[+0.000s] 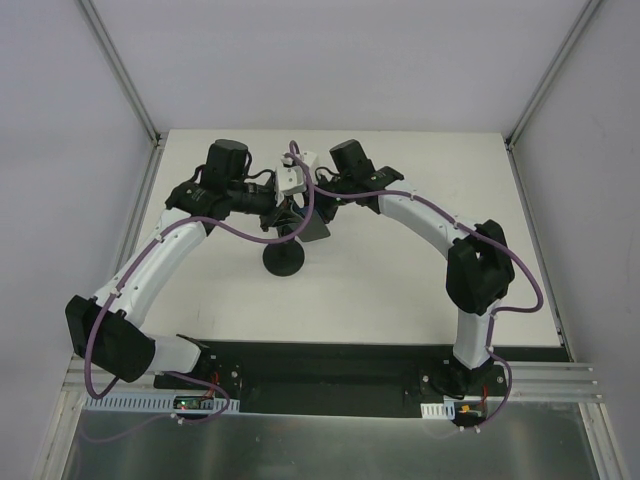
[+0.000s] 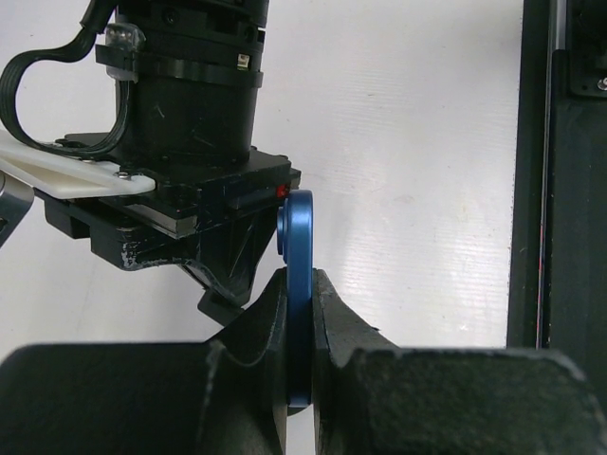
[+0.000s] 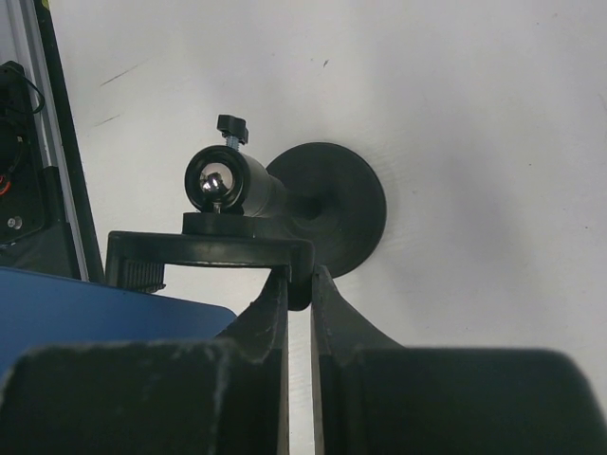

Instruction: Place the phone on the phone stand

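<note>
The phone (image 2: 300, 248) shows edge-on as a thin blue slab in the left wrist view. My left gripper (image 2: 301, 282) is shut on it and holds it above the table. In the right wrist view the phone's blue face (image 3: 95, 308) sits at the lower left, just under the phone stand's clamp bracket (image 3: 209, 250). The phone stand (image 3: 334, 204) has a round disc base and a ball joint. My right gripper (image 3: 300, 277) is shut on the right end of the bracket. In the top view both grippers meet above the stand's base (image 1: 284, 260), and the phone (image 1: 315, 231) is a dark slab there.
The white table (image 1: 400, 290) has aluminium frame posts at its far corners. A black mounting strip (image 1: 330, 375) runs along the near edge. The right gripper's wrist housing (image 2: 190, 85) fills the upper left of the left wrist view, close to the phone.
</note>
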Tool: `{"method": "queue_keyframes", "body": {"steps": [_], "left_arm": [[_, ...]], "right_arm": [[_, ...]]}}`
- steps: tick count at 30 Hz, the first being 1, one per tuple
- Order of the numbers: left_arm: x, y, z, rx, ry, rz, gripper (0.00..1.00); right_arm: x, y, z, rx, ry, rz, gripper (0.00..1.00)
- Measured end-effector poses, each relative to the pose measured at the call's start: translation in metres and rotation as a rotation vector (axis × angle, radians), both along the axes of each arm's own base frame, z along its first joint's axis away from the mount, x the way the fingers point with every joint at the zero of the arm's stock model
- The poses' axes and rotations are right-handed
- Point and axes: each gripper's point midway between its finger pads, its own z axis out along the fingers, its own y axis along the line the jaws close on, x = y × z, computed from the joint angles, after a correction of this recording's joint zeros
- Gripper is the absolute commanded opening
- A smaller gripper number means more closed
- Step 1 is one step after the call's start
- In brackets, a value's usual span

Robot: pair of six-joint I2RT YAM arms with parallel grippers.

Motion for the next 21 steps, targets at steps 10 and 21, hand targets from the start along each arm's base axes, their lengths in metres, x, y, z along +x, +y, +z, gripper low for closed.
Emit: {"method": "queue_keyframes", "body": {"steps": [10, 21], "left_arm": [[-0.009, 0.006, 0.015, -0.046, 0.046, 0.067, 0.00], [-0.028, 0.018, 0.030, -0.106, 0.078, 0.150, 0.00]], "right_arm": [[0.003, 0.000, 0.002, -0.022, 0.033, -0.098, 0.00], [-0.005, 0.000, 0.004, -0.078, -0.013, -0.218, 0.58]]}}
